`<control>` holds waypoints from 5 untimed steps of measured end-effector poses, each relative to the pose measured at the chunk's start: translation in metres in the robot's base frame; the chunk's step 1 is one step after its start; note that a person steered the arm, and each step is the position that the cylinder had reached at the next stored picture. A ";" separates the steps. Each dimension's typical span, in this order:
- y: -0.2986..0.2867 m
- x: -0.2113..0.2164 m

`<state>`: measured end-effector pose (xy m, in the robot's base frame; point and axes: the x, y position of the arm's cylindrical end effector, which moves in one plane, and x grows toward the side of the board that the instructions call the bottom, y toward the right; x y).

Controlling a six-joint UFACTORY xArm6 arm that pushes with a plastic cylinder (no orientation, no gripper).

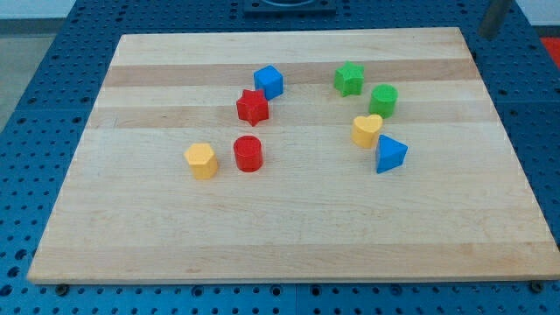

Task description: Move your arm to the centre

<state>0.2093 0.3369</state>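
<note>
My rod shows at the view's top right, just past the wooden board's (289,227) far right corner, and my tip (487,33) is far from every block. On the left group sit a blue cube (269,81), a red star (252,107), a red cylinder (248,153) and a yellow hexagonal block (201,161). On the right group sit a green star (349,78), a green cylinder (383,101), a yellow heart (367,130) and a blue triangle (390,154). My tip touches none of them.
The board lies on a blue perforated table (35,105) that shows on all sides. A dark fixture (289,5) sits beyond the board's top edge.
</note>
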 end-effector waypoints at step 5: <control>-0.240 0.011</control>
<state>0.2205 0.0972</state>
